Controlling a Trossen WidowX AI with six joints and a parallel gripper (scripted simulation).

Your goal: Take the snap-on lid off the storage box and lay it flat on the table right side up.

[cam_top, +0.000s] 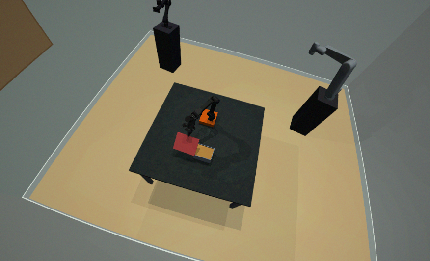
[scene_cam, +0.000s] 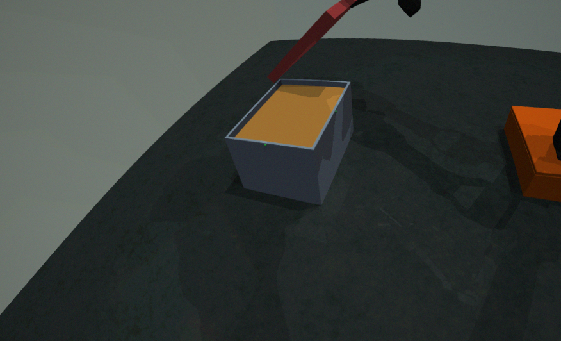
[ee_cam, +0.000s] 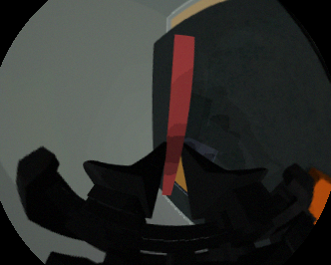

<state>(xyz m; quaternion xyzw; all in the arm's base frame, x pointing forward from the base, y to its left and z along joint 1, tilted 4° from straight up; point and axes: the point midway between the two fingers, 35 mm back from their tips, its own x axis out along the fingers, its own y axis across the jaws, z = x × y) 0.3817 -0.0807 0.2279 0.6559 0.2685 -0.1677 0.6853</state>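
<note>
The red lid is held in the air by one edge, tilted steeply, with its far edge lower. My gripper is shut on the lid's edge. In the wrist view the lid's narrow side runs between the two black fingertips. The storage box is grey-blue and stands open on the dark table, showing its orange-yellow inside. In the top view the lid is left of the box and overlaps its left end in the picture. The fingertips are mostly out of frame in the exterior view.
The arm's orange base block sits on the table behind the box. Two other arms stand on black pedestals off the table. The table's left edge runs beyond the lid in the top view.
</note>
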